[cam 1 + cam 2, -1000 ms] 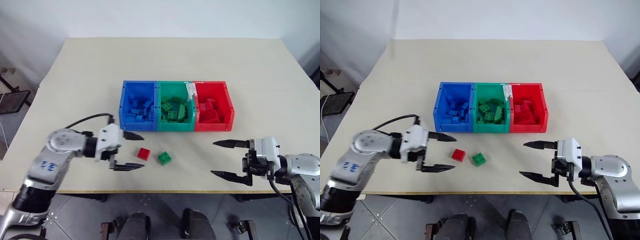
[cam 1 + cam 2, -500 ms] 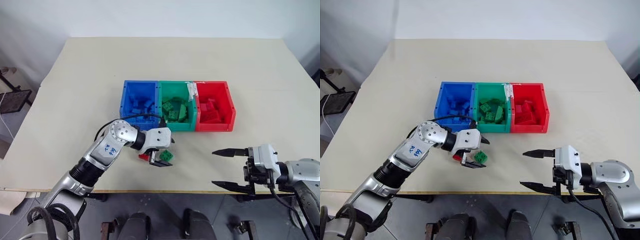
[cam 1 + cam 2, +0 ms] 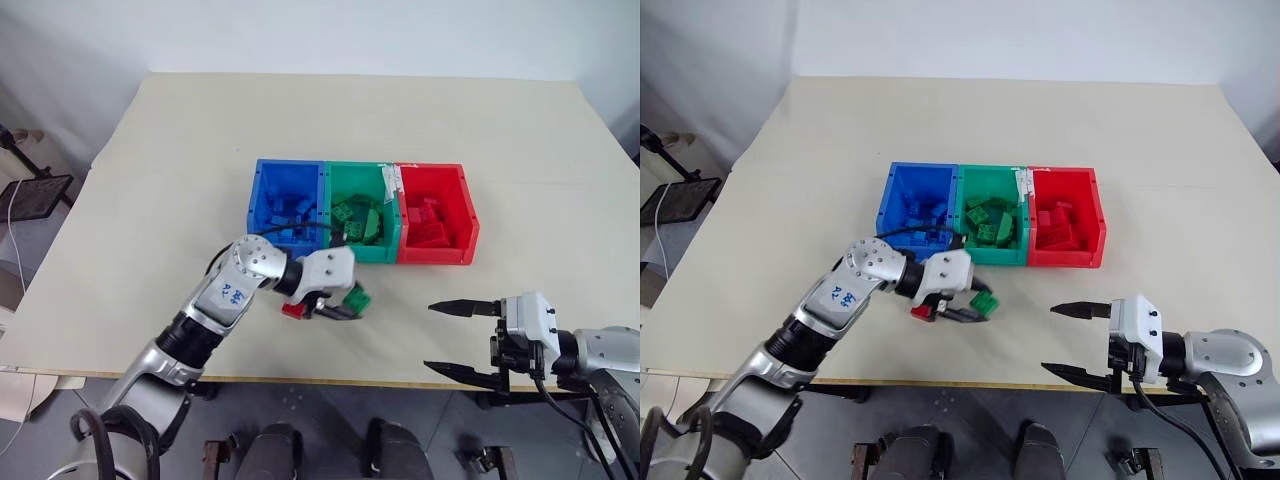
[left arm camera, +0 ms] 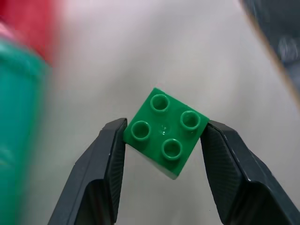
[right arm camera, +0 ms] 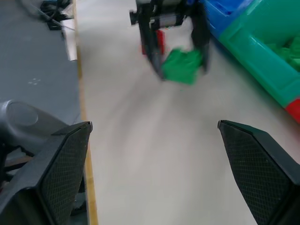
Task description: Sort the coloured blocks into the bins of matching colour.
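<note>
My left gripper [image 3: 347,301] is shut on a green studded block [image 4: 166,133], one black finger pressed against each side, low over the table in front of the green bin [image 3: 360,168]. Just left of that green block a red block [image 3: 291,310] lies on the table. The blue bin [image 3: 290,165], the green bin and the red bin [image 3: 432,168] stand joined in a row, each holding blocks of its own colour. Near the table's front right edge my right gripper [image 3: 428,336] stands open and holds nothing. The right wrist view shows the green block [image 5: 182,65] between the left fingers.
A white tag [image 3: 391,180] sticks up between the green and red bins. The beige table [image 3: 330,110] has bare room behind the bins and on both sides. Its front edge [image 3: 330,380] runs close under both grippers.
My left arm swung in to the right from beside the two loose blocks, and its jaws closed on the green block. The right gripper stayed put and open.
</note>
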`<move>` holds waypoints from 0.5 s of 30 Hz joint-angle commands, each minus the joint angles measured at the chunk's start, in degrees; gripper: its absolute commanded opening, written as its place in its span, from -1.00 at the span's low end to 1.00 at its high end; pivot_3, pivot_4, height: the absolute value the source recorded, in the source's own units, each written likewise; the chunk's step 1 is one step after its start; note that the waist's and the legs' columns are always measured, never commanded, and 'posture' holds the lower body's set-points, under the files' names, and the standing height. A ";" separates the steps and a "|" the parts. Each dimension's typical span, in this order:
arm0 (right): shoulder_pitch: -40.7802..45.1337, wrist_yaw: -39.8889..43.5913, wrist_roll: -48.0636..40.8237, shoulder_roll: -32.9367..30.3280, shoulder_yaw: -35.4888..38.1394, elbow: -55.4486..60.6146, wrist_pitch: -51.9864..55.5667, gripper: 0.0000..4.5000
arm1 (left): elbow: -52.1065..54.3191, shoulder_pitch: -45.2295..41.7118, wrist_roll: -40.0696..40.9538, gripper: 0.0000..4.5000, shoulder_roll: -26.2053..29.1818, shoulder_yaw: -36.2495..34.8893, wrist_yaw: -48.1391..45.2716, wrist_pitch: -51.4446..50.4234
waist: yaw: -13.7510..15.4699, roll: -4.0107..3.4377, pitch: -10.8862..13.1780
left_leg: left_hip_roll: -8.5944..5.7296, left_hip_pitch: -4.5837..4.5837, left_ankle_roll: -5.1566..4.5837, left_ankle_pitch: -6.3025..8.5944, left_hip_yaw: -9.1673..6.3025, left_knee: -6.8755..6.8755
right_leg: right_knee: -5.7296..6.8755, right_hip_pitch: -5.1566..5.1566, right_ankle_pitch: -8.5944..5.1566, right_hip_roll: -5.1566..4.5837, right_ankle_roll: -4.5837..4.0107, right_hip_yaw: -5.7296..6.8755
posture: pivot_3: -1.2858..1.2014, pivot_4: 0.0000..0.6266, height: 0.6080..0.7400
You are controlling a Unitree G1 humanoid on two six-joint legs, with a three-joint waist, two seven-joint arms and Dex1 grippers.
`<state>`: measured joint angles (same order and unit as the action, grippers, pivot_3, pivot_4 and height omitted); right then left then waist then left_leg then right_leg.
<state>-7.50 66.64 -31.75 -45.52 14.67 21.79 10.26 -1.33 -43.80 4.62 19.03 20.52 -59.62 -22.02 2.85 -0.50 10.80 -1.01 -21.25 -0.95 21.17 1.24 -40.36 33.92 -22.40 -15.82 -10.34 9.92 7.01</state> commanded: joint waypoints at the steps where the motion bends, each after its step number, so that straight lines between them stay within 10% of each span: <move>1: -0.94 -6.26 -3.97 3.63 5.57 4.29 0.03 1.00 | -1.69 -4.43 0.36 -0.08 -4.03 -6.73 10.37 0.89 | 0.08 0.01 -0.01 | -0.01 0.00 0.00 0.00 0.00 0.00 | 0.00 0.00 0.00 0.00 0.00 0.00 | 0.03 -0.52 1.00; 11: 3.07 -22.55 -0.02 8.22 11.82 2.45 0.78 1.00 | -27.22 -17.57 -5.66 -0.08 -10.03 -8.48 23.70 7.12 | 0.16 0.03 -0.04 | -0.09 0.04 -0.03 -0.01 0.08 0.05 | -0.01 -0.01 0.01 -0.02 0.02 -0.03 | 0.03 -0.52 1.00; 15: 3.76 -21.25 -4.00 6.51 11.40 5.13 3.81 1.00 | -24.17 -16.62 -3.83 0.46 -9.75 -9.32 21.60 5.16 | -0.08 0.03 -0.04 | -0.08 0.01 -0.03 -0.01 0.08 0.20 | -0.01 -0.09 0.01 -0.01 0.02 0.00 | 0.03 -0.52 1.00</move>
<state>-4.09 44.89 -33.38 -38.14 25.20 24.22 13.10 -29.76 -59.93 -0.33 9.23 11.96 -37.12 -16.91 2.77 -0.47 10.77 -1.09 -21.23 -0.99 21.16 1.32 -40.13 33.91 -22.50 -15.81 -10.36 9.95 7.01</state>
